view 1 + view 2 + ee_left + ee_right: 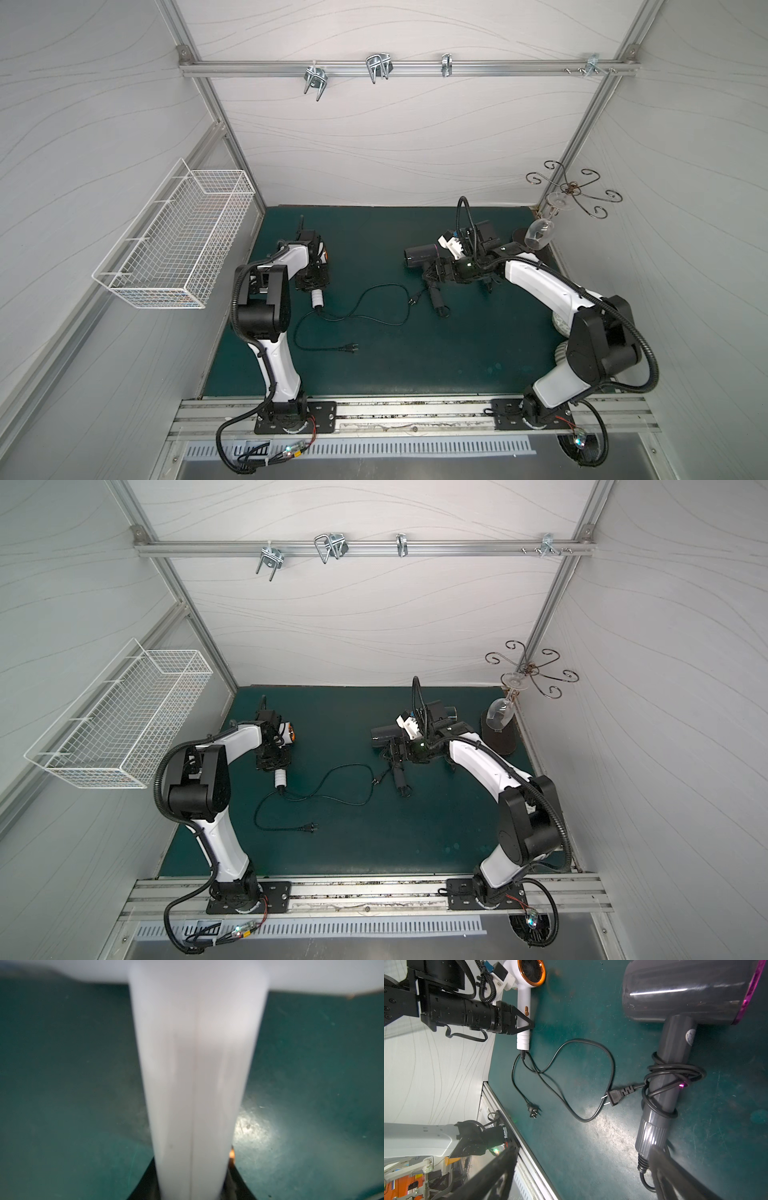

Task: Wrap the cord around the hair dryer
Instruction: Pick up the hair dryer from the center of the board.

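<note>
A white hair dryer (316,296) (280,778) with a copper ring lies at the left of the green mat. My left gripper (311,282) (527,1022) is shut on its handle (197,1084). Its black cord (386,285) (583,1040) trails loose over the mat in a wide loop and ends in a plug (348,350) (533,1112). A dark grey hair dryer (417,256) (679,991) lies at the right, with its own cord (675,1070) coiled round its handle. My right gripper (435,274) (583,1184) hovers over it, open, with nothing held between its fingers.
A white wire basket (174,245) hangs on the left wall. A wine glass (538,235) hangs from a curled metal stand at the back right, over a dark base (498,737). Metal hooks (378,66) sit on the back rail. An aluminium rail (395,415) edges the front.
</note>
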Tool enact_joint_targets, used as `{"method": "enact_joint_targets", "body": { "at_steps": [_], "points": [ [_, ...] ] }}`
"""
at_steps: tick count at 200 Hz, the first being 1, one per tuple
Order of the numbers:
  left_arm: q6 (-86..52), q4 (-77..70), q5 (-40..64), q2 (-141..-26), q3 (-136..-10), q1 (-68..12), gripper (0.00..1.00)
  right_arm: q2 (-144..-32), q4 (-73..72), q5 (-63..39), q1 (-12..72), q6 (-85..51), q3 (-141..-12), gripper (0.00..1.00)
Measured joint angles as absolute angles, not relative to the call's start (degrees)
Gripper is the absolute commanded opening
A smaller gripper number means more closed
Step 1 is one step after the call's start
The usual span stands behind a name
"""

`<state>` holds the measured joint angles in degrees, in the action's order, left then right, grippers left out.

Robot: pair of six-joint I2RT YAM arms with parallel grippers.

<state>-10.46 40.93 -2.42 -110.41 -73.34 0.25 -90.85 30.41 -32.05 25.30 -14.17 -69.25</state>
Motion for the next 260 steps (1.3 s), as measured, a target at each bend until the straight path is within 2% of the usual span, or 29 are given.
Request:
{"method": "enact_joint_targets", "body": {
  "at_steps": [73,146,216,260],
  "points": [
    [-9.34,40.10,-2.76,-108.47,-72.84,-4.91,0.00,-90.85,29.56,-33.52,24.27,-14.22,-68.93,0.99],
    [-8.93,39.59,-3.33,-95.50,-72.82,-9.37,0.00,-90.85,27.49,-35.97,23.53,-16.14,-68.93,0.99],
    [-12.73,38.98,-2.55,-93.27,-74.61,-21.08,0.00,-90.85,18.04,-39.13,24.40,-22.94,-69.17,0.99],
    [-15.68,37.63,-2.26,-93.27,-77.25,-27.55,0.00,-91.13,8.08,-39.48,29.45,-28.97,-69.17,0.99]
  ]
}}
